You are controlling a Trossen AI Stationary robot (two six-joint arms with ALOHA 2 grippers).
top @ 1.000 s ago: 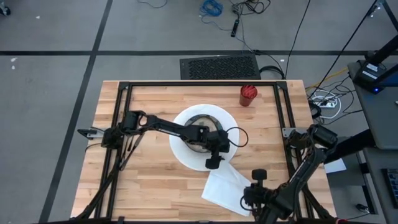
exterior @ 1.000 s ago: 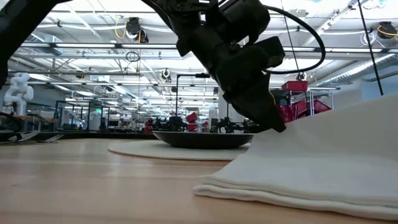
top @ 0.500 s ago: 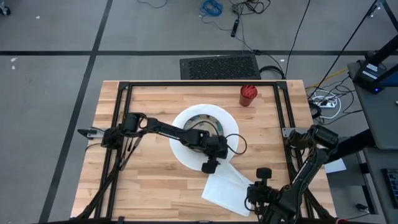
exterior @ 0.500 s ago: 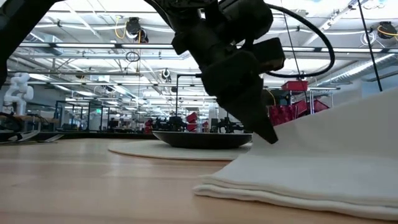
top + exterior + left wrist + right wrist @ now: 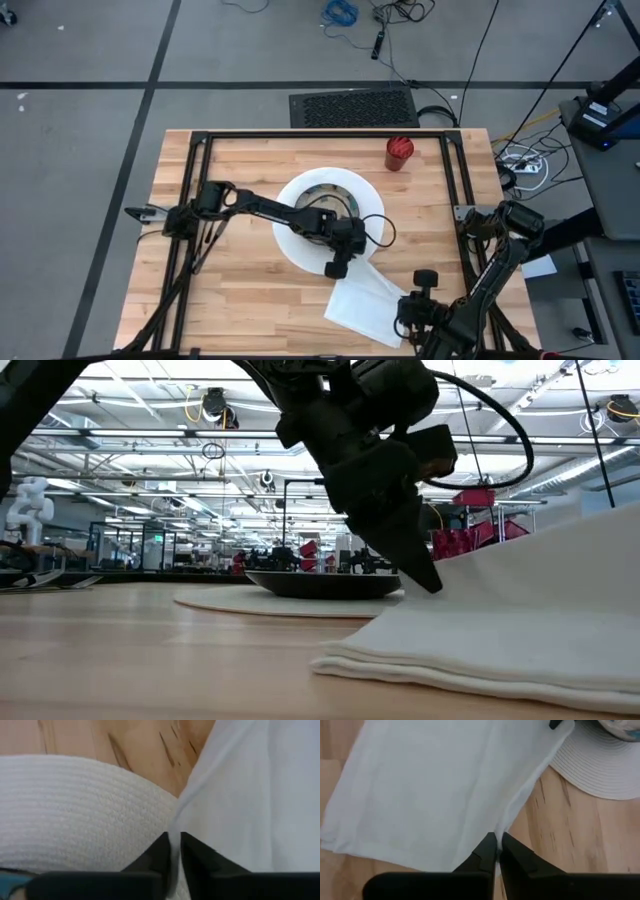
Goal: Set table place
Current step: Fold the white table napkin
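We have both grippers pinched on the white napkin (image 5: 365, 300): left gripper (image 5: 174, 851) at the corner by the placemat (image 5: 285, 235), right gripper (image 5: 496, 851) on the near tabletop (image 5: 240, 290) edge. Uneven pulling could wrinkle it or drag the placemat.

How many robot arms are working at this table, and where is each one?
2. The left gripper is shut on the napkin corner by the round white placemat. The right gripper pinches the napkin's other edge, near the table front.
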